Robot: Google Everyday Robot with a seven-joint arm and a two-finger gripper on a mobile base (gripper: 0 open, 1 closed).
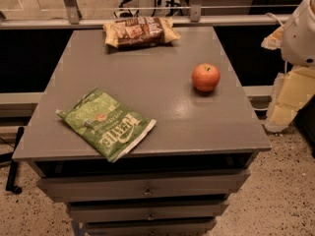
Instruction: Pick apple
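Gripper (288, 100): pale form at the picture's right edge, off the right side of the table (147, 73); released. Apple (205, 77): round, stem up, on the tabletop near that same edge, picture-left of the gripper, apart. Likely approach: inward over that edge.

Apple (205, 77) on cabinet (147, 82), right side; hand in view.

A small, round, red-orange apple (205, 77) is seen resting upright, its short dark stem pointed up and a yellowish patch shown near the top. It is set on the right half of the grey drawer cabinet top (147, 82), near the right edge. The gripper is in view.
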